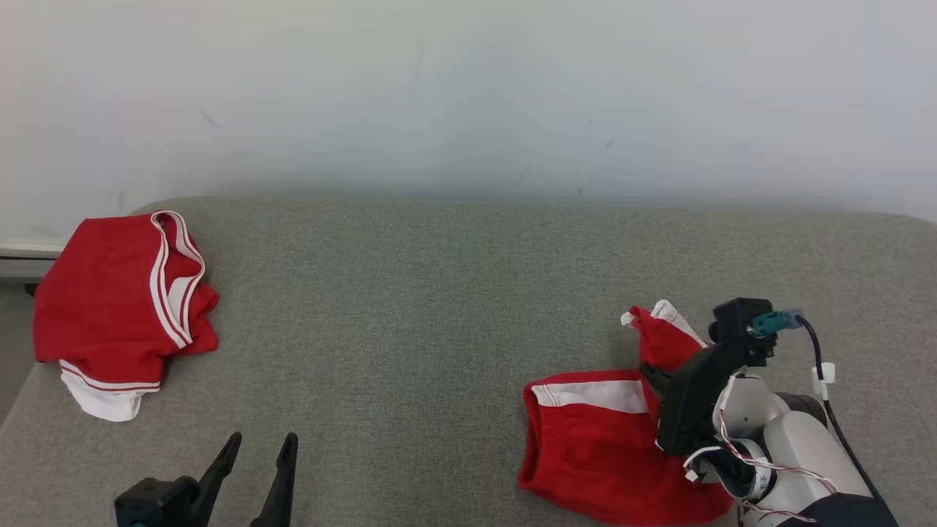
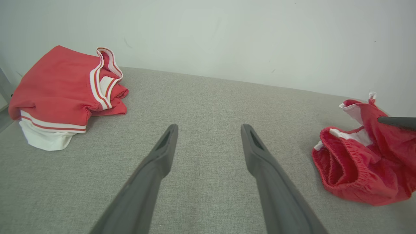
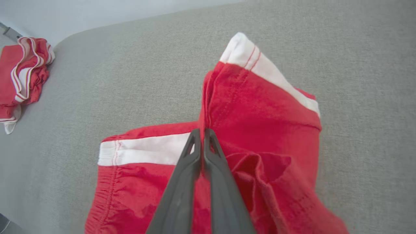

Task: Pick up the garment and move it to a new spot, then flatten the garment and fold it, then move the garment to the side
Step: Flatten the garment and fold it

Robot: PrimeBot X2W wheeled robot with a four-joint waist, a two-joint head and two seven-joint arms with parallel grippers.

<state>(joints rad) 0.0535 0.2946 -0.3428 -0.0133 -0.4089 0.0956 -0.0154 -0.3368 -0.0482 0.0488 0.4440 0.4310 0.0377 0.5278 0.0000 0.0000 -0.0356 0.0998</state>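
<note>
Right gripper (image 3: pixel 202 132): fingers pinched together on a raised ridge of the shorts (image 1: pixel 578 439), just beside the white stripe. Shorts are red and crumpled, lying at the near right of the grey pad (image 1: pixel 439 293), with one white-trimmed leg hem lifted toward the far side and the elastic waistband facing left. Left gripper (image 1: pixel 262 440): fingers spread apart and holding nothing, low over bare pad at the near left, well apart from the shorts. Second garment (image 1: pixel 110 293): red with white bands, loosely folded, at the pad's far left edge. White wall (image 1: pixel 468 95) beyond.
</note>
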